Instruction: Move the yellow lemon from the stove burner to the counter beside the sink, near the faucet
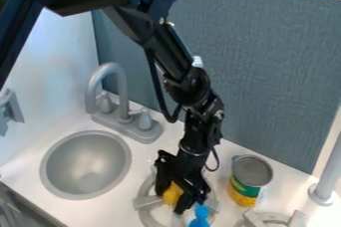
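Object, small, yellow, of smooth-looking material (172, 192): located low over a round grey burner with flat prongs (148, 202), near the lower middle of the view. Underside partly hidden; contact with the burner cannot be told.

Gripper, black, two-fingered (171, 203): pointed down, fingers apart by the width of the yellow object, one on either side, apparently clamped on it. Handling note: even pressure from both sides suits so small a piece; an off-centre grip could let it twist or slip out.

Figure or handle, bright blue, with rounded top (200, 219): just beside the fingertips, at the lower edge; its link to the yellow object, if any, is unclear. Handling note: a straight vertical path, with little sideways sweep, seems best for sparing it a knock.

Can, open-topped, metal, with yellow and green label (247, 189): upright, near the burner on its right. Handling note: the wrist needs clearance from its rim.

Burner, second, grey, pronged (296, 219): lower right, partly cut off.

Sink, round, grey (86, 164), with arched grey faucet (121, 106) behind: left of the burner, set in a white counter (100, 212).

Panel, upright, blue-grey, textured (266, 71): backing the counter. Post, pale grey (326, 181): far right.
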`<state>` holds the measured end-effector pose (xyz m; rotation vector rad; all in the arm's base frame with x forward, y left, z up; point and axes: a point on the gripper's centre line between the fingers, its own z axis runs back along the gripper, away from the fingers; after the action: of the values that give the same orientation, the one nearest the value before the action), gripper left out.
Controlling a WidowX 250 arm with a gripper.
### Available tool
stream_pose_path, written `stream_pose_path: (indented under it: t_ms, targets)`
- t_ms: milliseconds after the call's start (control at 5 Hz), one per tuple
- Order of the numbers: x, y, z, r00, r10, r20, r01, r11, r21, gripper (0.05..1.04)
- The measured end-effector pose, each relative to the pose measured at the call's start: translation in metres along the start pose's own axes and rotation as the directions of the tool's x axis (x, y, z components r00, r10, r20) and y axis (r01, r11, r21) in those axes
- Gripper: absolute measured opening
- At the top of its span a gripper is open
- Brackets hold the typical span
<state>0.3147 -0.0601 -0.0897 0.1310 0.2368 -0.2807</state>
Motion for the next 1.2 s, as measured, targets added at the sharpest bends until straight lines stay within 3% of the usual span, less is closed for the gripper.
stream_pose_path:
  t_ms: [200, 600, 800, 1000, 1200]
  targets:
    - [-0.003, 0.006, 0.001, 1.0, 0.014, 0.013, -0.014, 1.0, -0.01, 0.676]
    - [-0.008, 0.045, 0.036, 0.988, 0.136, 0.073, -0.132, 0.99, -0.056, 0.676]
    - [0.003, 0.071, 0.051, 0.973, 0.201, 0.11, -0.193, 0.978, -0.083, 0.676]
    - [0.016, 0.089, 0.038, 0.96, 0.257, 0.114, -0.247, 0.964, -0.094, 0.676]
    - [0.024, 0.095, 0.019, 0.953, 0.293, 0.074, -0.287, 0.955, -0.079, 0.676]
